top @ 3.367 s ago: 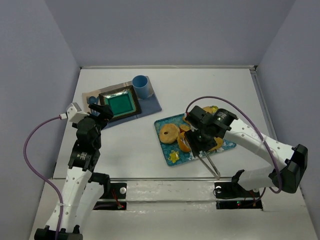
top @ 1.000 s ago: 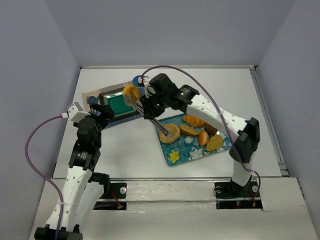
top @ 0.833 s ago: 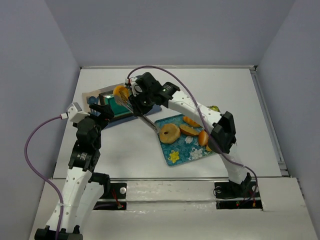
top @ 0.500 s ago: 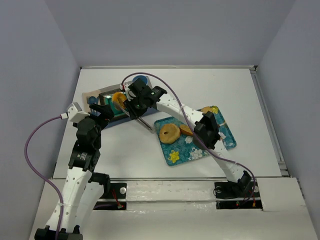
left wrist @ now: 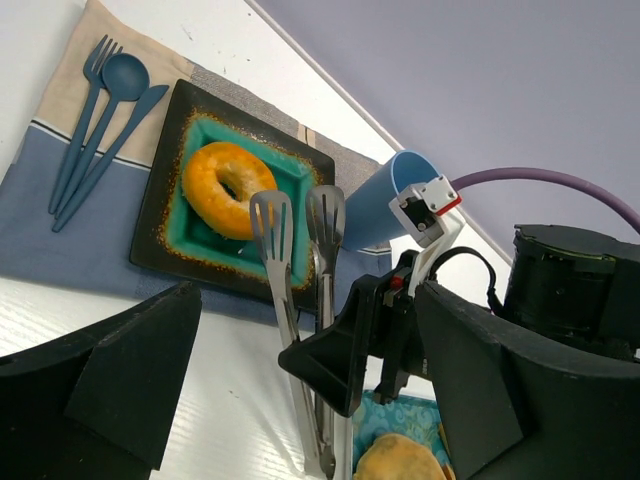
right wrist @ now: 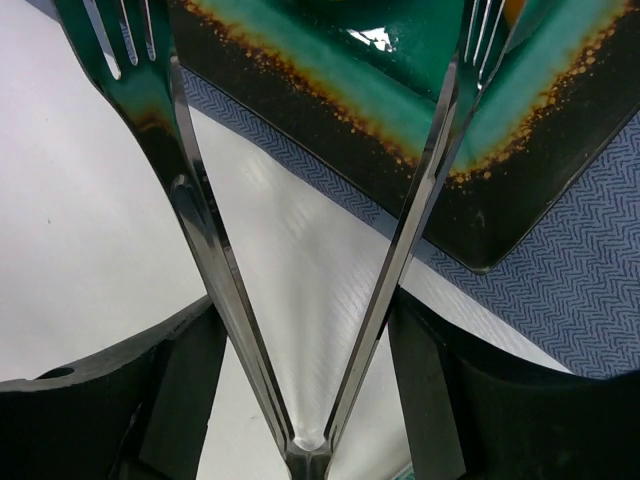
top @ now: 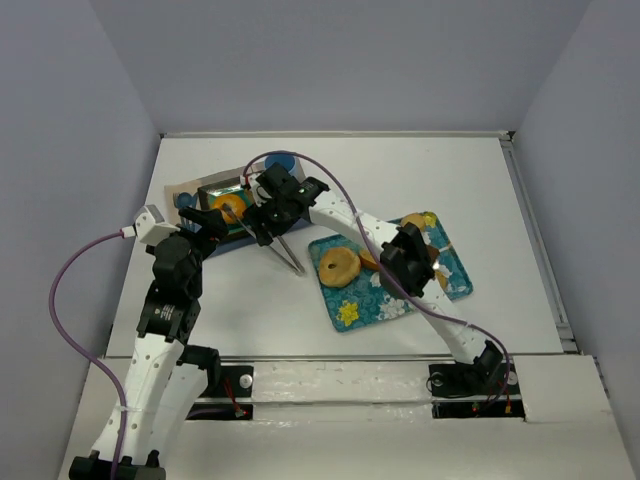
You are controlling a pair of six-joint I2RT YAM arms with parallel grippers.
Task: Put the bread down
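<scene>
The bread point(top: 227, 209), a glossy orange-golden ring, lies in the green square plate point(top: 209, 190); both show in the left wrist view as bread point(left wrist: 228, 190) and plate point(left wrist: 160, 180). My right gripper point(top: 268, 226) is opening, loosely holding steel tongs point(top: 289, 256). The tongs' arms point(right wrist: 190, 200) are spread wide over the plate's corner point(right wrist: 420, 90), with nothing between them. Their heads point(left wrist: 270, 215) stand just right of the bread. My left gripper point(top: 205, 222) is open and empty, just in front of the plate.
A blue cup point(left wrist: 385, 200) stands behind the plate. Blue cutlery point(left wrist: 100, 110) lies on the placemat point(left wrist: 60, 240) to its left. A blue patterned tray point(top: 390, 300) at centre right holds a pale bagel point(top: 339, 266); other rolls are hidden under the right arm.
The right arm carried the bread in the tongs from the tray to the green plate. The tongs opened and the bread now lies in the plate. The left arm stayed still.
</scene>
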